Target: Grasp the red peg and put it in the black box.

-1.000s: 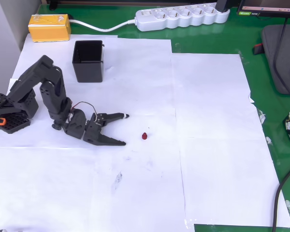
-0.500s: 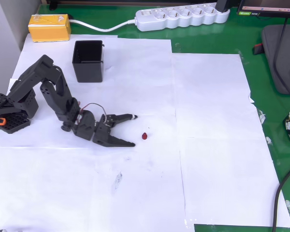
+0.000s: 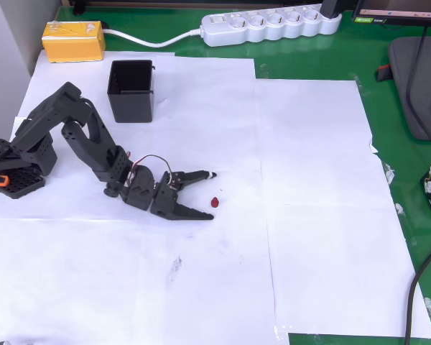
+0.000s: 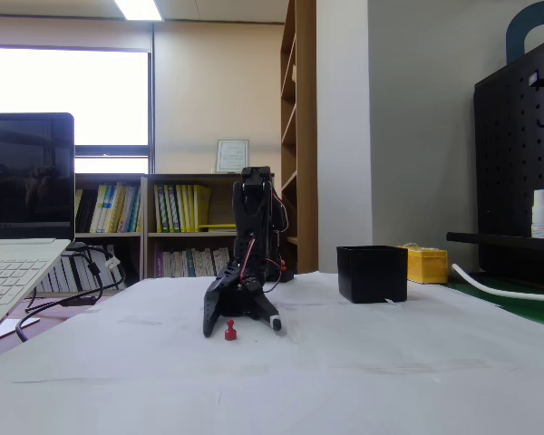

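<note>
Fingers (image 3: 201,175) spread apart, gripping nothing; gripper (image 3: 212,195) sat low over the white paper (image 3: 309,215) on the tabletop (image 3: 409,29), tips pointing toward 3 o'clock in the overhead view. Red peg (image 3: 215,203) stood upright on the paper between the two tips, nearer the lower one, contact not resolvable. Seen in the fixed view as red peg (image 4: 229,331) just in front of gripper (image 4: 240,324), jaws straddling it. Black box (image 3: 131,90) sat open-topped at roughly 11 o'clock from the peg, well apart; in the fixed view black box (image 4: 372,274) at 2 o'clock from the peg. Yellow block (image 3: 73,39) at 10 o'clock of the box, power strip (image 3: 271,25) along the top edge.
</note>
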{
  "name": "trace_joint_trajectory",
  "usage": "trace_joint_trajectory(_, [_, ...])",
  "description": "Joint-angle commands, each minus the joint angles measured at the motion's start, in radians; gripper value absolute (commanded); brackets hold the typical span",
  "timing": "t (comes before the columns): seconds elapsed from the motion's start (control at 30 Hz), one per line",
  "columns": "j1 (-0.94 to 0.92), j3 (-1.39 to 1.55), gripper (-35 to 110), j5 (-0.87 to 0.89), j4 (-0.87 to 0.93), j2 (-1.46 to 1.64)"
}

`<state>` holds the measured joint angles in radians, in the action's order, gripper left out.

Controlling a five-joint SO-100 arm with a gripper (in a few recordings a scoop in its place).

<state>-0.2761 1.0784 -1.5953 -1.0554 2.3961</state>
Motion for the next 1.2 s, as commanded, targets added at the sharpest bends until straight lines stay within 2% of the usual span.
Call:
trace_joint_trajectory(0.0, [0.011, 0.034, 43, -0.005, 0.008, 0.0])
trace_joint_trajectory(1.17, [0.023, 0.072, 42, -0.008, 0.008, 0.02])
